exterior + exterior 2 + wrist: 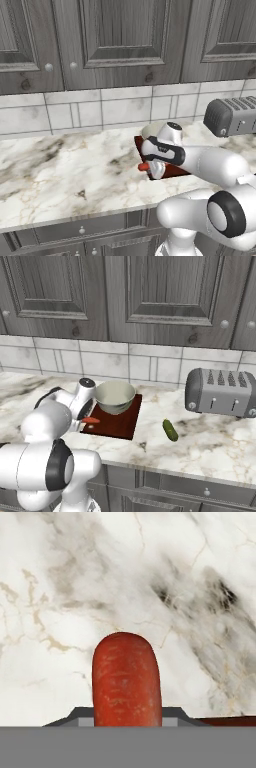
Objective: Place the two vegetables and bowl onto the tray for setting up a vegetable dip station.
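jaws: gripper clamped on the carrot; hand view shows the carrot sticking straight out between the two fingers, so the grip reads as firm on its back end

carrot: orange-red tip pokes out of the hand at the tray's left edge in both base views, off the desk; whether it hangs over tray or over marble is hard to call, looks right on the border

carrot axis: runs across the hand's pointing line, roughly level, tip aimed left away from the tray

tray: dark reddish-brown, just right of the jaws, front half bare

bowl: already on the tray, back half, near the wall

cucumber: lies on the desk right of the tray, well apart from the jaws, between tray and toaster; long axis slanted, near end toward the front edge

key relation: tray's bare front patch lies to the right of the carrot, so the drop needs a short shift right, then lower and release; the carrot's length then runs across the tray's width, should fit in front of the bowl

progress: judged one of three items placed, carrot in transit, cucumber untouched

risk: release too far left and the carrot lands on the rim or rolls back onto marble; bowl close behind, keep the hand forward of it

next after: cucumber needs a reach across the tray to the right
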Controlling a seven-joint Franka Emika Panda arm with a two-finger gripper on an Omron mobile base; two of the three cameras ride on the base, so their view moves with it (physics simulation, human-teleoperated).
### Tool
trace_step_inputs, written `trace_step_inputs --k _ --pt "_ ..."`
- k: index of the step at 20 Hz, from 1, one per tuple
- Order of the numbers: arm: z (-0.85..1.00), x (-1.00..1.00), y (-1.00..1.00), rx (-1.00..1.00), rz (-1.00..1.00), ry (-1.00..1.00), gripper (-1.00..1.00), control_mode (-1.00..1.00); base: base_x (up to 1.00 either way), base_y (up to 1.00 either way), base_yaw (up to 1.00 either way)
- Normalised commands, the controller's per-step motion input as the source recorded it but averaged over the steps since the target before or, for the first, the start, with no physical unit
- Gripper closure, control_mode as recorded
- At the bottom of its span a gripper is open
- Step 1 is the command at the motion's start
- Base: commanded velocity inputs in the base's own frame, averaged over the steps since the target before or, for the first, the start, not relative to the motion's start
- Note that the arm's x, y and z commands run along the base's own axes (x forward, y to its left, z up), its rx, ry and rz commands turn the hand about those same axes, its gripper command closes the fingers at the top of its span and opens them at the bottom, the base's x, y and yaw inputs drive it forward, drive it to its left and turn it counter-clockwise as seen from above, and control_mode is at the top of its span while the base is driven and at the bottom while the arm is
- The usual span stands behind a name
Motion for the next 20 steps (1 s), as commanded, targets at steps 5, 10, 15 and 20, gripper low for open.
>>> trace_step_inputs --k 5,10,15,20 --pt "-0.04 0.04 -0.13 -0.02 0.0 -0.04 1.0 -1.0 0.0 0.0 0.0" --pt "-0.09 0.02 -0.11 -0.04 0.0 -0.12 1.0 -1.0 0.0 0.0 0.0" --pt "-0.07 0.05 -0.12 -0.01 0.0 -0.05 1.0 -1.0 0.0 0.0 0.0" --pt "-0.06 0.08 -0.12 0.0 0.0 0.0 1.0 -1.0 0.0 0.0 0.0"
